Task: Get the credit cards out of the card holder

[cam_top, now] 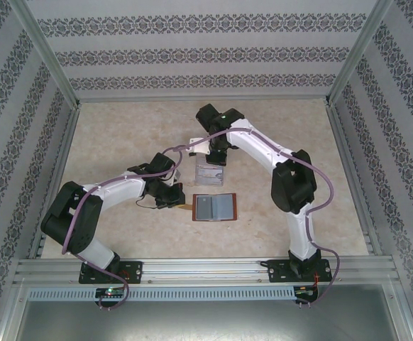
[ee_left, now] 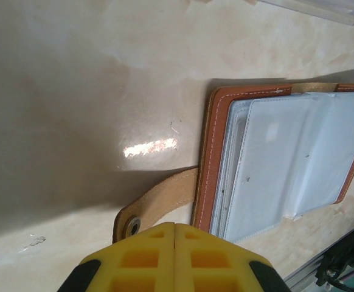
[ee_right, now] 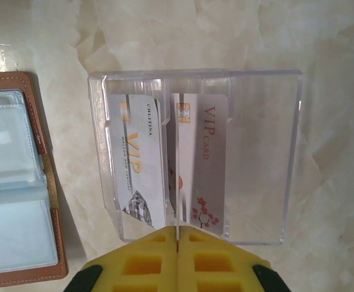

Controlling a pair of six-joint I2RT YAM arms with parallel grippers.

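We see the card holder (cam_top: 215, 207) open mid-frame, long side left-right, just right of our left gripper (cam_top: 171, 199) (pinched shut, empty). The right gripper (ee_right: 177, 231), shut too, hangs over the credit cards (ee_right: 138, 164) in the clear tray (ee_right: 262, 158).

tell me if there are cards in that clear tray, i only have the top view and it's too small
Observer: Yes, two cards sit in the tray, both printed VIP.
Operator: is the right gripper holding one
Observer: The right gripper is shut by the tray's edge, with a thin card seen edge-on between its fingers.
Operator: any cards in the wallet
Observer: No printed card shows in the wallet's open sleeves; deeper ones I cannot tell.
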